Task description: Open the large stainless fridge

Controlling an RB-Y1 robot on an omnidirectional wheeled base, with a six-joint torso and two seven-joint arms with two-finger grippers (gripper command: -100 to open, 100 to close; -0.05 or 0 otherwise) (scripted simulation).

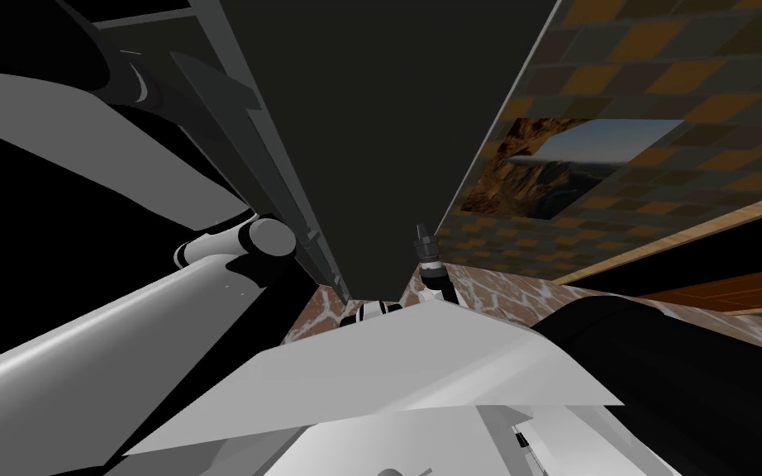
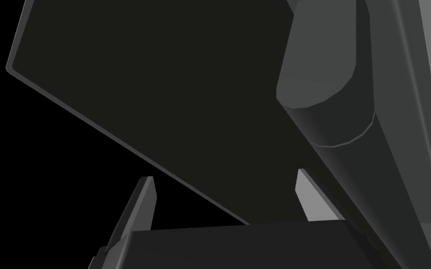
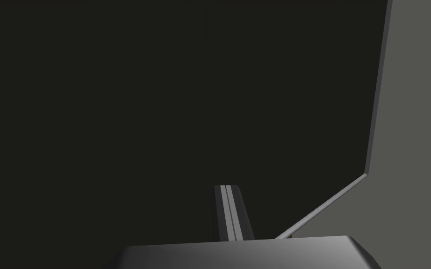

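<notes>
The fridge door (image 1: 388, 124) is dead ahead, basically right in my face. Its handle (image 2: 324, 70) runs along the door's left side, and my left arm (image 1: 82, 355) reaches up that way on the left. The left gripper (image 2: 224, 173) is at the handle's end. Its gap faces the door itself, and the handle sits just beside one finger (image 2: 312, 201), outside the gap. The right gripper (image 1: 422, 235) is over on the right, pointing at the door near its right edge. Right of the fridge there's a wall (image 1: 685, 83) with a picture (image 1: 553, 169) on it, and the floor (image 1: 503, 293) runs along below that.
</notes>
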